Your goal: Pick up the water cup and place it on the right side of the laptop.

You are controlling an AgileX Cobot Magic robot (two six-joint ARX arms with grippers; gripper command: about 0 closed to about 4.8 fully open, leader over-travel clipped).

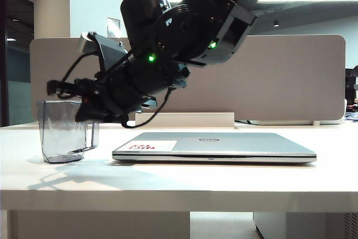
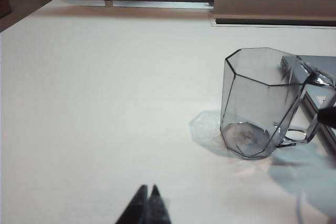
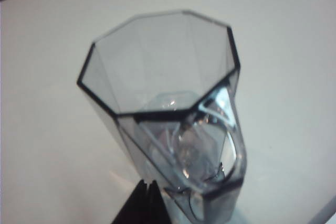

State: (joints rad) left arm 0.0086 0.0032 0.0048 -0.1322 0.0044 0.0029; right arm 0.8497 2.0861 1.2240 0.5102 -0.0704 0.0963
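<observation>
The right gripper (image 3: 148, 191) hangs with its fingertips pressed together just beside the handle of the water cup (image 1: 62, 132); whether they pinch it I cannot tell. The cup stands upright on the white table (image 1: 224, 180), left of the closed laptop (image 1: 215, 147). The left gripper (image 2: 148, 195), tips together, holds nothing, well apart from the cup.

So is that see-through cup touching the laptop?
Apart. The exterior view shows bare table between the water cup and the laptop. The right fingers are shut beside the cup's handle; the left fingers, shut, hang well away.
</observation>
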